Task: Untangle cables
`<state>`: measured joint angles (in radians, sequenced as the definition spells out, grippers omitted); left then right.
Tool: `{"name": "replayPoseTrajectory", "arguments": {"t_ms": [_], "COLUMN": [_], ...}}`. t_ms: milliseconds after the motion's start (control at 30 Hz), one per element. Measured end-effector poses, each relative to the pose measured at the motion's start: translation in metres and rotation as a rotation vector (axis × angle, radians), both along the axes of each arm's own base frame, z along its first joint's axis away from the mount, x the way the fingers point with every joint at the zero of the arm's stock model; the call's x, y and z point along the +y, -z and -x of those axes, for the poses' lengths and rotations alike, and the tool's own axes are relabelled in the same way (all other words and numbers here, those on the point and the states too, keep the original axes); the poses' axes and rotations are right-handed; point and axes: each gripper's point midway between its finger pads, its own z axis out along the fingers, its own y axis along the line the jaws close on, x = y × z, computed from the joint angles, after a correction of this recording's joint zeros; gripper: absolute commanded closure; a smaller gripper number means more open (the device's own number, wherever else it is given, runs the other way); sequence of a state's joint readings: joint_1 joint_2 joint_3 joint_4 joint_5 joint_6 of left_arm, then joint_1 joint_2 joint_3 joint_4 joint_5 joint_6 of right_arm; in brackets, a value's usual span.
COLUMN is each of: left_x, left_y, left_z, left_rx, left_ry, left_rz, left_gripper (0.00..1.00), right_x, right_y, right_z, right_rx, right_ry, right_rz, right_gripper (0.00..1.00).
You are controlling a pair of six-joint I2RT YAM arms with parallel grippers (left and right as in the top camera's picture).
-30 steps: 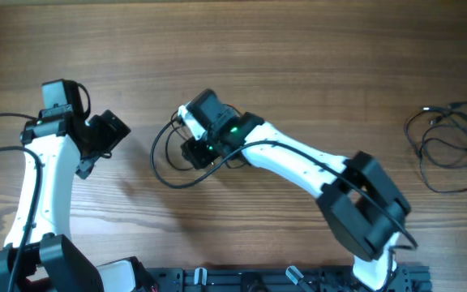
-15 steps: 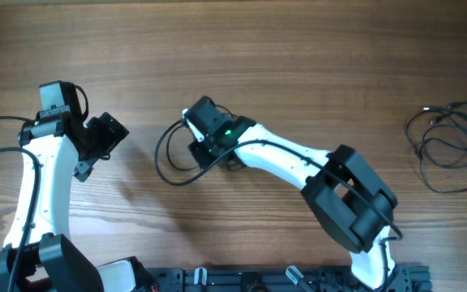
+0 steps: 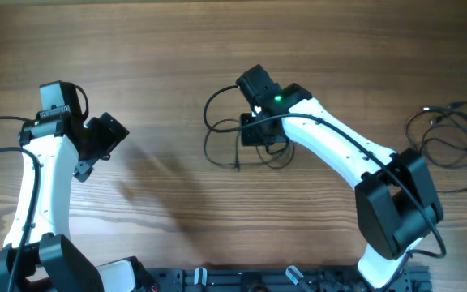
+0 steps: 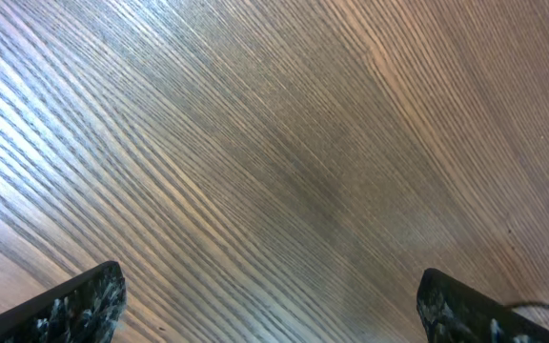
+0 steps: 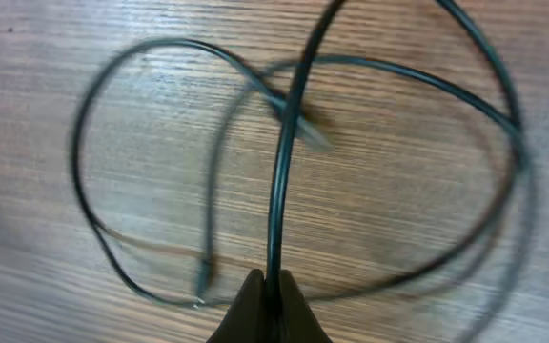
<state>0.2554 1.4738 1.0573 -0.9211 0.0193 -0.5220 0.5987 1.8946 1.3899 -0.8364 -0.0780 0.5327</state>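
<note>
The right jaws are pinched shut on one strand of a thin black cable (image 5: 276, 191), and its slack loops lie mid-worktop (image 3: 217, 40) beside them. It looks light and floppy and likely to snag on itself, so I'd take it near a plug end. A second bundle (image 3: 446, 148) sits by the right edge, well apart. The left jaws stand spread over bare wood, with open room between.

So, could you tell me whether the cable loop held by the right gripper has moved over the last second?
Yes. In the overhead view the cable loop has shifted right, toward the unmoved cable pile on the far right.
</note>
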Motion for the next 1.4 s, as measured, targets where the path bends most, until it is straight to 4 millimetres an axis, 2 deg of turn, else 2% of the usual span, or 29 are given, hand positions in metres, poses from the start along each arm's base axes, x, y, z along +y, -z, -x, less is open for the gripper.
{"name": "replayPoseTrajectory", "arguments": {"t_ms": [100,233,400,500,733,967,1200,1400], "left_x": [0.000,0.000,0.000,0.000,0.000,0.000,0.000,0.000], "left_y": [0.000,0.000,0.000,0.000,0.000,0.000,0.000,0.000], "left_z": [0.000,0.001,0.001,0.001,0.001,0.001,0.001,0.001], "left_rx": [0.001,0.003,0.003,0.003,0.003,0.003,0.003,0.003], "left_ry": [0.000,0.000,0.000,0.000,0.000,0.000,0.000,0.000], "left_rz": [0.000,0.001,0.001,0.001,0.000,0.001,0.000,0.000], "left_gripper": [0.00,0.00,0.00,0.00,0.00,0.00,0.00,0.00], "right_x": [0.005,0.016,0.022,0.023,0.018,0.012,0.011,0.020], "right_y": [0.002,0.002,0.002,0.002,0.007,0.035,0.058,0.060], "right_z": [0.003,0.015,0.043,0.054,0.051,0.053,0.063,0.054], "right_rx": [0.025,0.086,0.178,0.186,0.099,0.023,-0.014,-0.081], "right_ry": [0.012,-0.025,-0.136,-0.256,-0.489,-0.674,-0.770,-0.792], "right_rz": [-0.025,-0.092,-0.122,-0.117,-0.052,-0.016,-0.007,-0.020], "right_gripper": [0.86,0.82,0.55,0.45,0.43,0.43,0.44,0.51]}}
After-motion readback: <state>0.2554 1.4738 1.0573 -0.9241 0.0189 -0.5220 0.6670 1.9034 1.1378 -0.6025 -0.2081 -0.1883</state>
